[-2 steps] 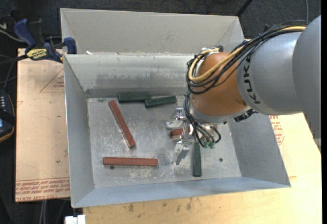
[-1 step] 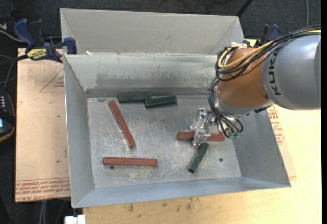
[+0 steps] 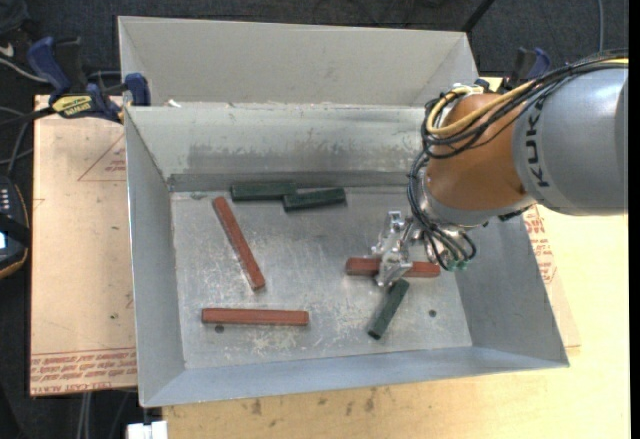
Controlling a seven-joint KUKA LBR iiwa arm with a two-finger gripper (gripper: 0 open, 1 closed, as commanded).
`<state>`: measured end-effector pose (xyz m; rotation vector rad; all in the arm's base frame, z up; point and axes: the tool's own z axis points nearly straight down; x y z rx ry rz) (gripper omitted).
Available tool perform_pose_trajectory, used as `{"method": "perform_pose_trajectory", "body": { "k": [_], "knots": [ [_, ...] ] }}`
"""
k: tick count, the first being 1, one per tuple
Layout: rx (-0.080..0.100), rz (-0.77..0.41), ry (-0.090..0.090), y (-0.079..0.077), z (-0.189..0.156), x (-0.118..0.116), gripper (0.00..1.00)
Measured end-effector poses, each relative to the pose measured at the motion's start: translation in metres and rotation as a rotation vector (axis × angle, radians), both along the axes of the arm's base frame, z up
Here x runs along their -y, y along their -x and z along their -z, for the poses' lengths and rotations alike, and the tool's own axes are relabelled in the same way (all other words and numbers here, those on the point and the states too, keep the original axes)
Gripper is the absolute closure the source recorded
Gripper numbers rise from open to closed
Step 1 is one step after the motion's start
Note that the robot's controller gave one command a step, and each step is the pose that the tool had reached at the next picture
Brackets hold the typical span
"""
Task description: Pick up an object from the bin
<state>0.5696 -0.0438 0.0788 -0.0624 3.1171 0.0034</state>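
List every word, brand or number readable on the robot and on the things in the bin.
"KUK": dark letters running down the grey arm, near its orange cover; any further letters are hidden.
Red-brown sticks: no lettering visible.
Dark green sticks: no lettering visible.
Bin: no lettering visible.
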Motion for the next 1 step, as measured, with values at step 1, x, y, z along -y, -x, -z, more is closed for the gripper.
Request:
{"method": "perform_pose_trajectory", "body": {
  "k": [1],
  "knots": [
    [-0.02, -0.018, 0.002, 0.0079, -0.1307, 0.0047, 1.0]
  ]
}}
